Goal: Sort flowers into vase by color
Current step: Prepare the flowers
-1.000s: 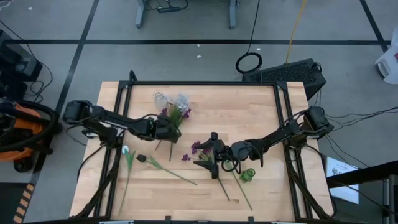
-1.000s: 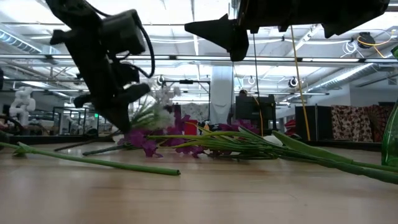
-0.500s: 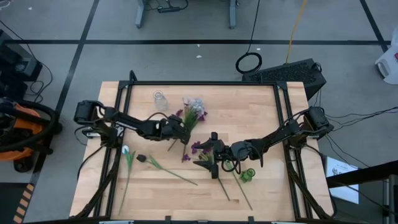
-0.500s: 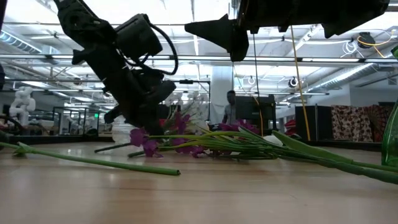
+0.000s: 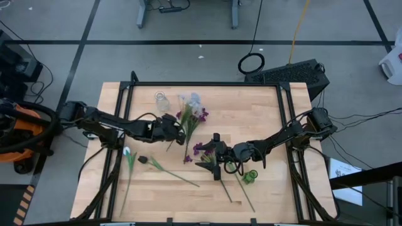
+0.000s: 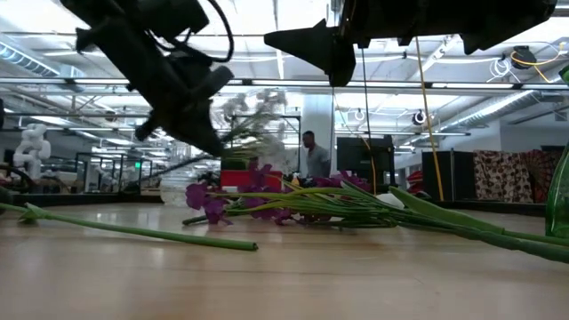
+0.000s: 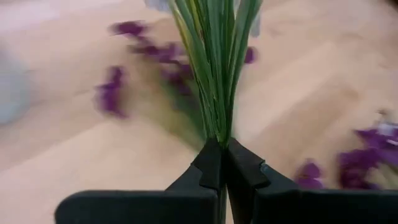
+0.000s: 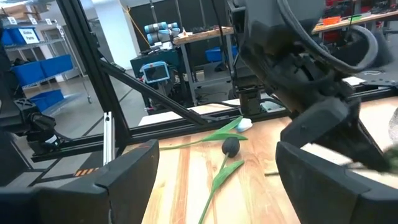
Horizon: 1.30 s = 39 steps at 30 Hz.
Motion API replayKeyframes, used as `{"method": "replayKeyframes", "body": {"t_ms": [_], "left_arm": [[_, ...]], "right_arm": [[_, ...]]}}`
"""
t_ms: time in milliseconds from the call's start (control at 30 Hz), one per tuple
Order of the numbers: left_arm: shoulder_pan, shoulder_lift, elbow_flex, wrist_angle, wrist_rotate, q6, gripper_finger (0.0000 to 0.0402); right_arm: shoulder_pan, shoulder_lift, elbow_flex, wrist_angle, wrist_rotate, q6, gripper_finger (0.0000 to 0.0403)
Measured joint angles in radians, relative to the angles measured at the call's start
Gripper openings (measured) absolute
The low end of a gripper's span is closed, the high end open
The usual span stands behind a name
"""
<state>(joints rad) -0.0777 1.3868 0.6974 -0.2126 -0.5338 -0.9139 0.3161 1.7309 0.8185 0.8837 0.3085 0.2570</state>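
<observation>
Clamped at its green stalks, a bunch of flowers [image 5: 190, 115] — pale grey-blue fluffy heads at the far end — hung in the left pincer [image 5: 178, 131], whose fingers [image 7: 211, 167] were pressed tight together around the stems. In the low view the bunch [image 6: 249, 111] was lifted off the counter [image 5: 270, 113], tilted, with the heads higher than the gripped end. It sat toward the far-middle part of the counter, near a small clear glass vase [image 5: 162, 99] standing just to its left in the high view.

More flowers lay flat on the wood. A loose purple stem [image 5: 200, 149] rested near the centre, beside the right pincer [image 5: 212, 152]. A white-budded stem [image 5: 129, 164] and a dark-headed stem [image 5: 164, 170] lay toward the left front, well apart from the lifted bunch — the right wrist view showed the white bud [image 8: 244, 124] and the dark head [image 8: 231, 146] close together. Two long green stalks [image 5: 242, 191] stretched toward the front edge under the right arm, next to a green vase [image 5: 250, 176].

The right pincer hovered over the middle of the counter with its fingers [image 8: 118, 177] spread wide and nothing between them.

Beyond the counter, a person [image 6: 310, 156] stood in the room.
</observation>
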Motion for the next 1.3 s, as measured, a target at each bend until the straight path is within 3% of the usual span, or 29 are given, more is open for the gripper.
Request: {"method": "replayKeyframes", "body": {"t_ms": [200,367,533,833,1033,1300], "left_arm": [[-0.016,-0.026,-0.002,-0.312,-0.106,-0.181,0.0011],[-0.016,-0.014,-0.002,-0.237,-0.111,-0.123,0.0011],[-0.01,0.015,-0.001,-0.226,-0.187,-0.128,0.0011],[0.039,0.159,-0.001,-0.149,-0.188,-0.157,0.0017],[0.052,0.206,-0.001,-0.107,-0.148,-0.181,0.0056],[0.049,0.2,-0.001,-0.107,-0.087,-0.179,0.0143]], "right_arm": [[-0.001,-0.003,0.0,-0.005,0.0,-0.014,0.0313],[-0.002,-0.003,0.0,0.0,0.0,-0.018,0.0313],[-0.002,-0.003,0.0,0.001,0.0,-0.011,0.0313],[0.0,-0.003,0.0,0.003,0.0,0.003,0.0313],[0.008,-0.026,0.0,-0.028,0.0,0.016,0.0313],[0.021,-0.147,0.0,-0.286,0.003,0.07,0.0313]]}}
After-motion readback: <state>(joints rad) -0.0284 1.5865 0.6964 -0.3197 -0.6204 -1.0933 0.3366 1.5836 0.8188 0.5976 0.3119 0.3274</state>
